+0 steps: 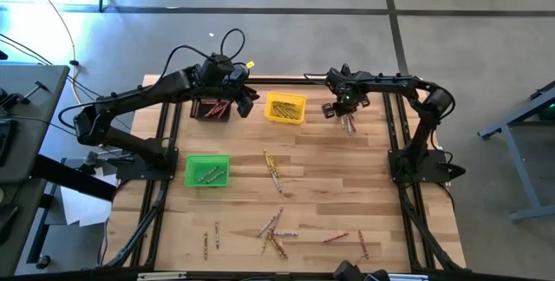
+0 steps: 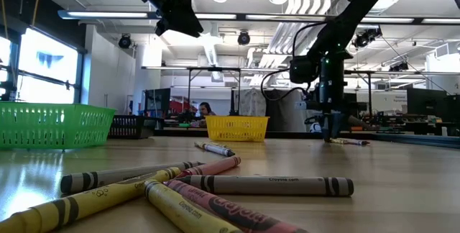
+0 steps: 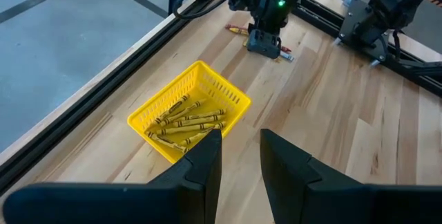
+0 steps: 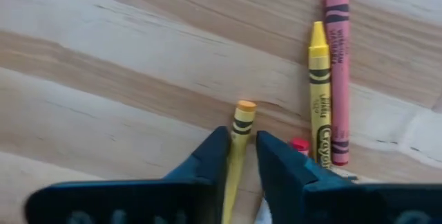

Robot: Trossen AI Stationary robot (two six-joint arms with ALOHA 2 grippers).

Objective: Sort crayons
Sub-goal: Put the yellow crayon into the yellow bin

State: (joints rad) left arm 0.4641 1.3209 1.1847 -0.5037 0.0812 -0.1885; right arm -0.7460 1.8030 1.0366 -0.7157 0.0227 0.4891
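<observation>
- Right now the right gripper (image 4: pixel 241 160) is pressing down at the table's (image 1: pixel 364 186) two o'clock area, its fingers nearly closed and about to pinch a yellow crayon (image 4: pixel 239 135) between their tips.
- Just beside it, a second yellow crayon (image 4: pixel 319 92) and a red crayon (image 4: pixel 338 72) are lying side by side, touching.
- Meanwhile the left gripper (image 3: pixel 240 156) is hovering over the eleven o'clock area with fingers slightly apart and holding nothing, near the black bin (image 1: pixel 211 108).
- Yellow crayons are lying in the yellow bin (image 1: pixel 285 108) at twelve o'clock, and greenish-grey ones in the green bin (image 1: pixel 207 171) at nine.
- Loose crayons (image 1: pixel 276 229) are lying scattered around six o'clock.
</observation>
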